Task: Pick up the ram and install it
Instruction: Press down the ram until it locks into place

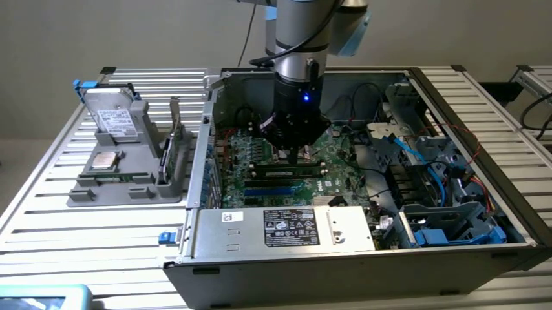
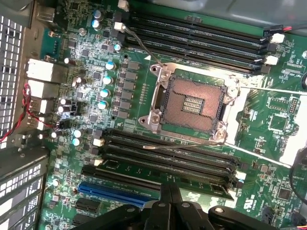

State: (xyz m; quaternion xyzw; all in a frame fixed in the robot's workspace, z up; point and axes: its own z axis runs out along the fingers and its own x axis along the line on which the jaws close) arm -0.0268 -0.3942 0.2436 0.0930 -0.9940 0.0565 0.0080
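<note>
power supply label (image 1: 291,228): print unreadable (too small) | motherboard (image 2: 268,124): "DELL"

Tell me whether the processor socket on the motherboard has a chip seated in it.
No. In the wrist view the processor socket lies open, its bare contact grid showing.

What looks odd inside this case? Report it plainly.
The processor socket lies bare, contacts exposed, with no chip seated. The ram under the gripper looks level along its slot.
</note>
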